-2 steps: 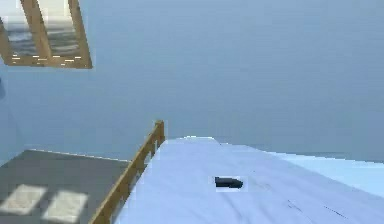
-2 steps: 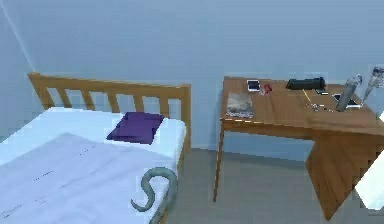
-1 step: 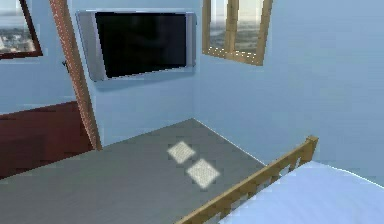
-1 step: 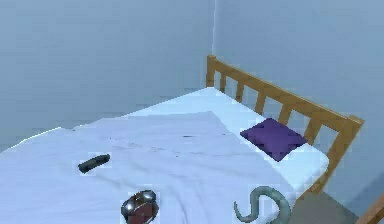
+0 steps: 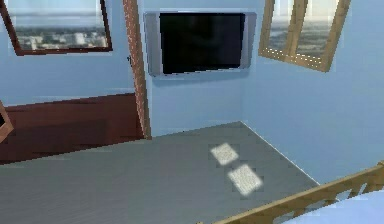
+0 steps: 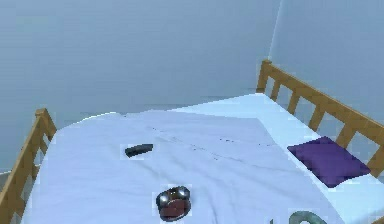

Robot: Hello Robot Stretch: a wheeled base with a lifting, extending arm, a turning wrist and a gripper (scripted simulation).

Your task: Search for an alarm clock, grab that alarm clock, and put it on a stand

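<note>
Am locating alarm clock (image 6: 173, 203) on bed (image 6: 220, 140), by its near edge at arm side view's bottom, apart from dark flat obj (image 6: 139, 150); judging I'm needing to square base w/ clock before extending, lowering slowly; hand state: can't tell.

Forward view: a dark flat television (image 5: 200, 43) hangs on a pale blue wall at upper centre. Wooden-framed windows sit in the upper left (image 5: 60, 25) and upper right (image 5: 305, 30). A wooden door frame (image 5: 137, 70) stands left of the television.

Arm side view: a wooden-railed bed (image 6: 320, 105) with a white sheet. A purple pillow (image 6: 328, 160) lies at right, and a small dark flat object (image 6: 139, 150) left of centre.
</note>
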